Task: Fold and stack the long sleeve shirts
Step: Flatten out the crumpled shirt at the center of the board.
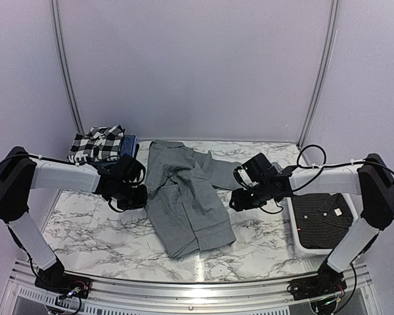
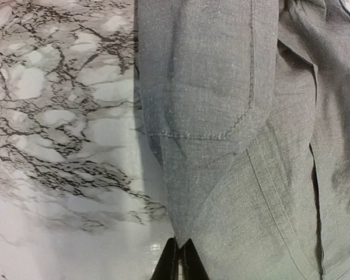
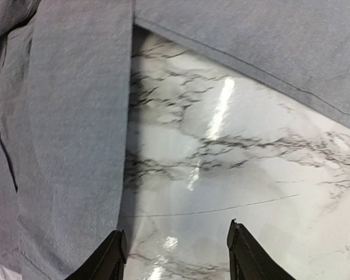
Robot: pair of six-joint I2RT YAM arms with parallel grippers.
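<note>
grey shirt (image 1: 187,193) lies mid surface (image 1: 85,230), long axis roughly 12 to 6, hem toward 5. left hand (image 1: 139,191) at its 9 o'clock edge, fingers pressed together right at the cloth, can't tell if pinching. right hand (image 1: 235,199) at 3 o'clock, spread, empty. both equally near.

A robotics lab test booth is shown: a marble-patterned counter (image 1: 85,230) is closed in by plain pale wall panels (image 1: 197,65) framed with bare metal poles (image 1: 64,72). A left arm (image 1: 59,176) and a right arm (image 1: 328,178) are bolted beside an aluminium rail (image 1: 197,289) at the near edge, and loose cables (image 1: 312,154) are left exposed along them.
</note>
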